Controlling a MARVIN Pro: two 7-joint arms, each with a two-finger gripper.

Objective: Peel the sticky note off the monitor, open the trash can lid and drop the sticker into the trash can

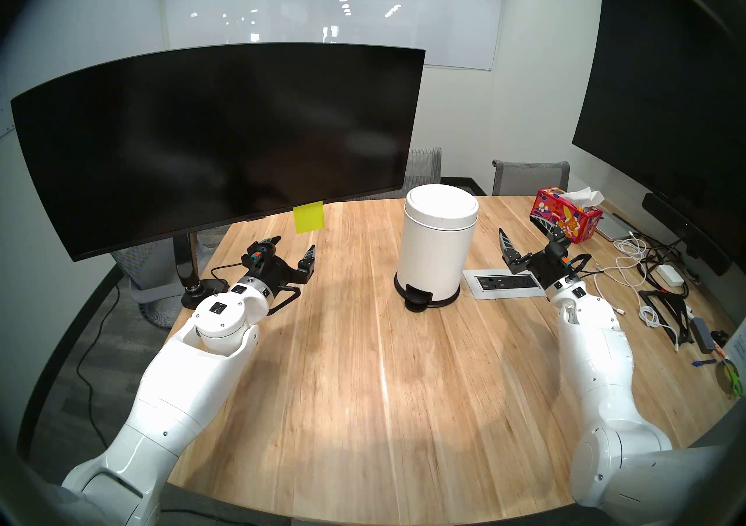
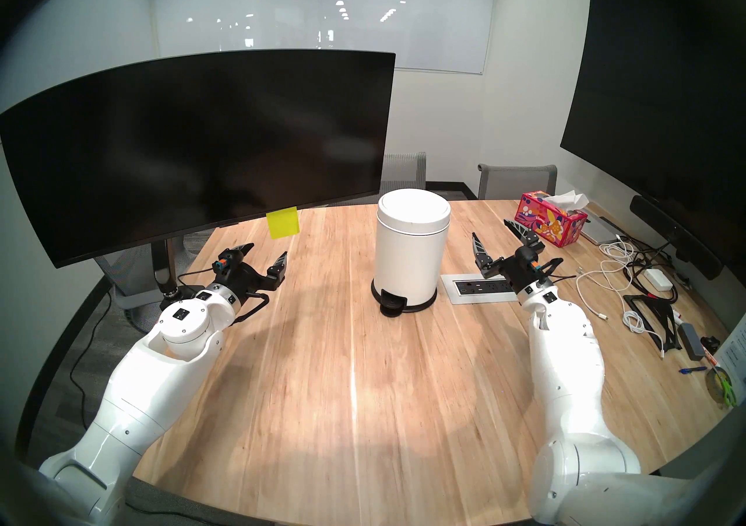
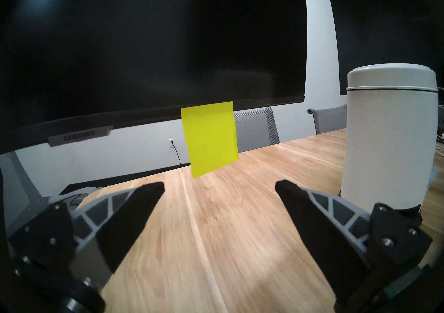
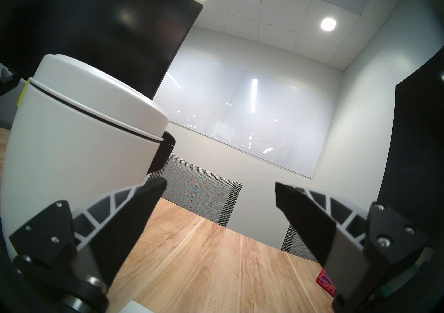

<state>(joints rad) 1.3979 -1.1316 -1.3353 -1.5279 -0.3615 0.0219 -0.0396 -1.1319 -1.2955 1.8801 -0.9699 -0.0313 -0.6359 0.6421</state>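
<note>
The yellow-green sticky note (image 1: 309, 217) hangs from the bottom edge of the wide curved monitor (image 1: 218, 137), its lower part free above the table. It also shows in the left wrist view (image 3: 210, 140). My left gripper (image 1: 293, 246) is open and empty just below and in front of the note, apart from it. The white trash can (image 1: 435, 254) stands mid-table with its domed lid (image 1: 442, 204) shut and its black pedal (image 1: 418, 298) facing me. My right gripper (image 1: 527, 236) is open and empty to the right of the can, near lid height.
A red patterned tissue box (image 1: 567, 219) stands back right. A power outlet plate (image 1: 502, 283) is set in the wooden table (image 1: 363, 392) right of the can. Cables, adapters and a black stand (image 1: 662, 303) clutter the right side. A big flat screen (image 1: 666, 89) with soundbar hangs at right.
</note>
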